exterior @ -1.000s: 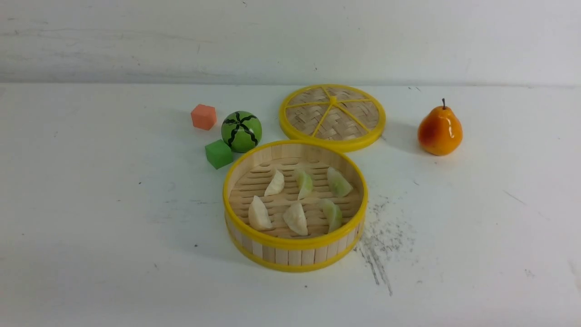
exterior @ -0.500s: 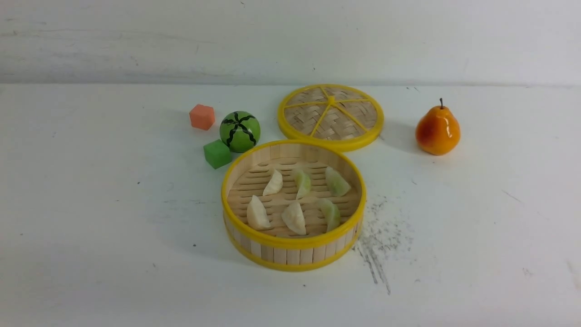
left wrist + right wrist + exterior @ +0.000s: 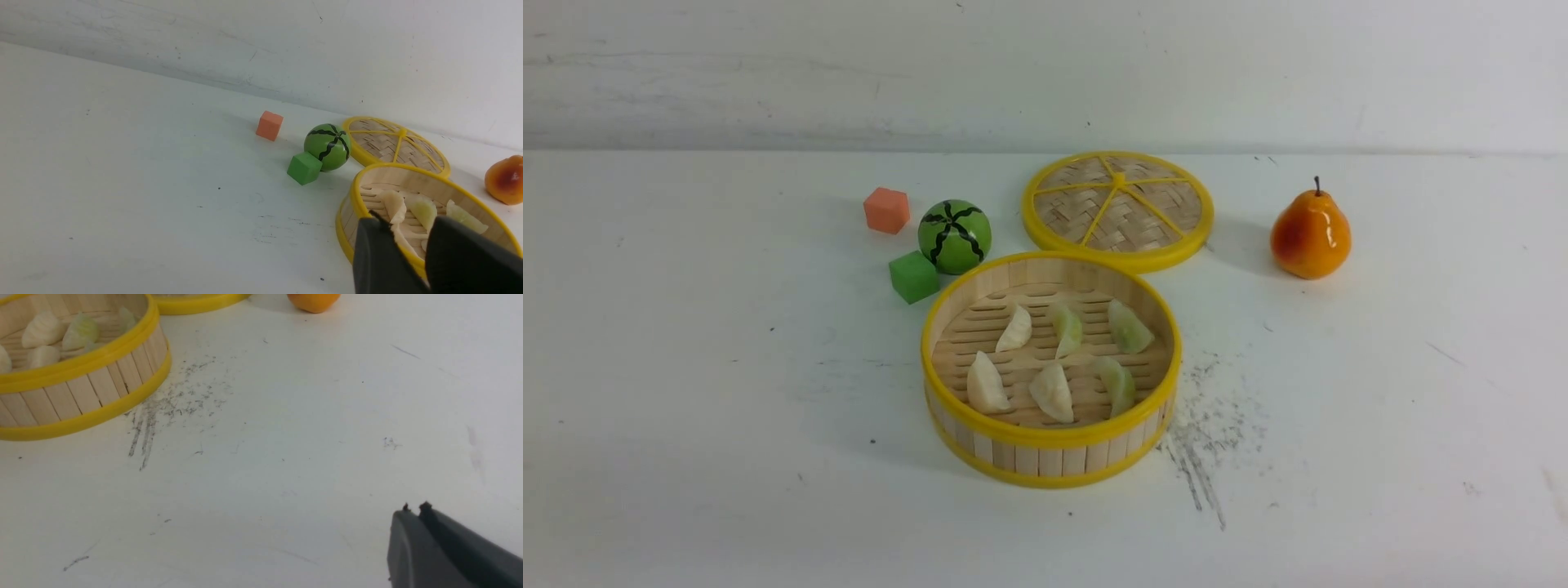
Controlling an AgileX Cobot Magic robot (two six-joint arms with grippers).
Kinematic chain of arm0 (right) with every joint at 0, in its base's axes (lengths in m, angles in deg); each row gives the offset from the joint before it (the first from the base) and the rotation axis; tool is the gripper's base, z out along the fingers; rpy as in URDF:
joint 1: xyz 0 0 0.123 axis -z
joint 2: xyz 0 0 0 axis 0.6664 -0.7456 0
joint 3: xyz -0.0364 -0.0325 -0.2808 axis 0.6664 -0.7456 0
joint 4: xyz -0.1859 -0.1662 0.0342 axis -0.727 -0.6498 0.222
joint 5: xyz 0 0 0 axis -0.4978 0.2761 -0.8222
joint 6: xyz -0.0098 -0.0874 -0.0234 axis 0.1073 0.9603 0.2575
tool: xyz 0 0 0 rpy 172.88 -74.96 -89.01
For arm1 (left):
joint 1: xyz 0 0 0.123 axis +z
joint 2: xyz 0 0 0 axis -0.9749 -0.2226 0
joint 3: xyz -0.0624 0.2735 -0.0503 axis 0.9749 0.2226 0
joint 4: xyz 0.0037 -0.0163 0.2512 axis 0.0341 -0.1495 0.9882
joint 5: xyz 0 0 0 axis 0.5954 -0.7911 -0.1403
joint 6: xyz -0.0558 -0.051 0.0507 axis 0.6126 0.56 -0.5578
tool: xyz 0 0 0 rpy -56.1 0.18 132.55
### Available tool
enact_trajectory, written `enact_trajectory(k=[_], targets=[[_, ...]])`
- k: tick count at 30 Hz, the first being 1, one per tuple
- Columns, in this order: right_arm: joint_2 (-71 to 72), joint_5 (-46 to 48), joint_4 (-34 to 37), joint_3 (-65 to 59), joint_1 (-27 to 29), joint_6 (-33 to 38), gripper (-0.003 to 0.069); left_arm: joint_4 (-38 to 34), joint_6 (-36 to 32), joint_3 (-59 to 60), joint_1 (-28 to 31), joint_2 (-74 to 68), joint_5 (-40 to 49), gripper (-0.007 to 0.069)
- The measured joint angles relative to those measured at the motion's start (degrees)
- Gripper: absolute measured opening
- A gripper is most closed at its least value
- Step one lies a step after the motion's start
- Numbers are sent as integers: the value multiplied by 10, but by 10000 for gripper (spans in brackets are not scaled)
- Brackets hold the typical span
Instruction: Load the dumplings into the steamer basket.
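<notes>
The steamer basket (image 3: 1045,459) stands mid-table with all six dumplings on its slatted floor. Three are cream-white (image 3: 1016,328) (image 3: 987,384) (image 3: 1053,392) and three pale green (image 3: 1067,330) (image 3: 1129,327) (image 3: 1118,384). No gripper shows in the front view. In the left wrist view my left gripper (image 3: 408,228) is open and empty, held off the basket's near rim (image 3: 354,196), with dumplings (image 3: 423,208) showing between its fingers. In the right wrist view my right gripper (image 3: 414,508) is shut and empty over bare table, well away from the basket (image 3: 81,392).
The flat woven lid (image 3: 1119,204) lies just behind the basket. A watermelon ball (image 3: 955,236), a green cube (image 3: 914,277) and an orange cube (image 3: 886,210) sit at the basket's back left. A pear (image 3: 1310,233) stands at the back right. Dark scuff marks (image 3: 1205,441) lie right of the basket.
The front picture shifted a few pixels to the left between one second ago and half a second ago. No object has moved on the table.
</notes>
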Motion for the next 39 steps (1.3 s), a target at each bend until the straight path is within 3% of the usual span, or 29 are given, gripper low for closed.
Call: enact_trajectory(k=[18,21,23,26,31,35,36,39], targets=[[0,0,0,0,0,0,40,3,0,43,1,5,-4,192],[0,0,0,0,0,0,42,-32,0,55,14,8,-2,194],[0,0,0,0,0,0,45,-100,-13,58,55,23,-1,194],[0,0,0,0,0,0,50,-189,-93,64,132,56,-15,195],[0,0,1,0,0,0,59,-344,-303,92,271,115,-95,195],[0,0,2,0,0,0,64,-456,-448,126,328,128,-157,195],[0,0,2,0,0,0,66,-497,-511,145,345,132,-172,195],[0,0,2,0,0,0,69,-537,-592,173,368,133,-173,197]])
